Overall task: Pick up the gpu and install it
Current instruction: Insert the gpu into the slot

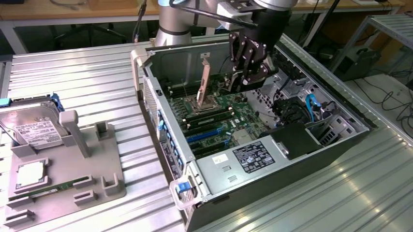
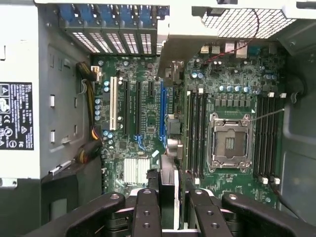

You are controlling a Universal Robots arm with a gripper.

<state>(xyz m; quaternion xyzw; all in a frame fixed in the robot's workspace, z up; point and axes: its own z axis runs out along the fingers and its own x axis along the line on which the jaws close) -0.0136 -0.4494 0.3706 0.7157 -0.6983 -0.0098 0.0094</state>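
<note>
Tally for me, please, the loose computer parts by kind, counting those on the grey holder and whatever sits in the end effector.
Boxy silver hard drive with white label: 1
Square silver processor chip: 1
Narrow green memory stick: 1
Thin black graphics card, gripped edge-on in the end effector: 1
Total: 4

gpu [image 1: 205,82] upright inside open computer case [image 1: 213,169], over motherboard [image 1: 242,118].
</note>
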